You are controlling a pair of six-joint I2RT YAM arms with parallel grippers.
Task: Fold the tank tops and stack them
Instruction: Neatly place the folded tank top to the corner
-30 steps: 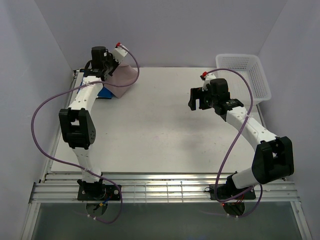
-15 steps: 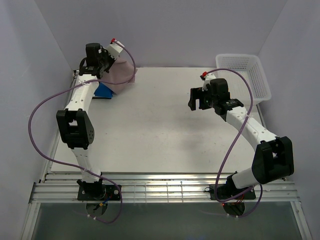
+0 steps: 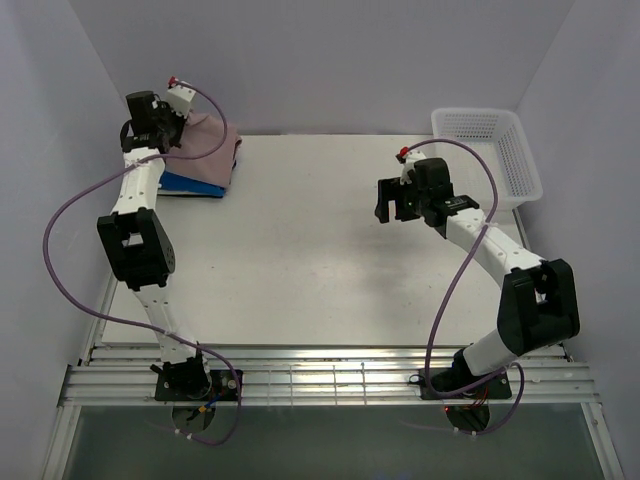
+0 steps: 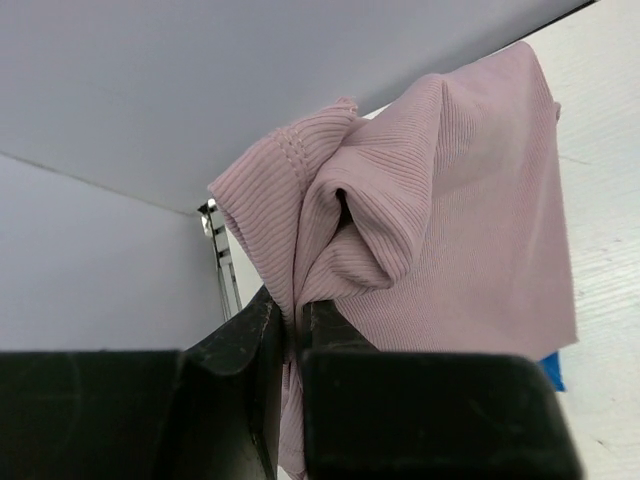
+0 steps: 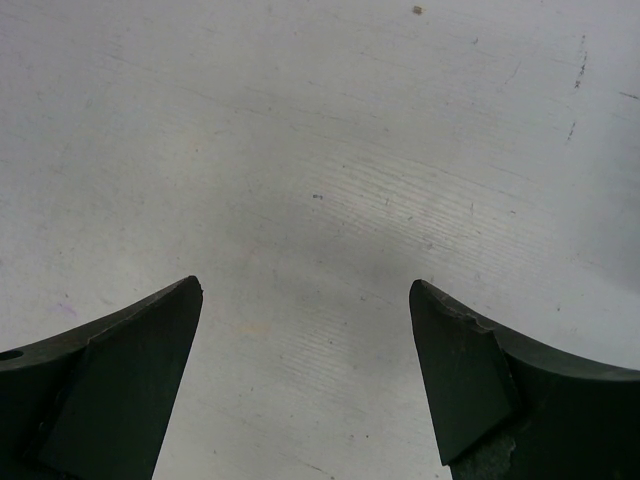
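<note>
The pink-mauve tank top point(image 3: 210, 150) lies bunched at the table's back left corner, draped over the bright blue tank top point(image 3: 188, 184), of which only an edge shows. My left gripper point(image 3: 166, 132) is shut on a fold at the pink top's left end, close to the left wall. In the left wrist view the ribbed pink cloth point(image 4: 440, 220) is pinched between the black fingers of the left gripper point(image 4: 291, 322), and a blue corner point(image 4: 553, 371) peeks out below it. My right gripper point(image 3: 394, 200) hangs open over bare table right of centre, with nothing between its fingers point(image 5: 305, 292).
A white lattice basket point(image 3: 500, 150) stands at the back right corner. The walls close in behind and on both sides. Purple cables loop off both arms.
My left gripper has swung left toward the corner, dragging the pink top along so it now covers most of the blue one. The right arm has hardly moved.
</note>
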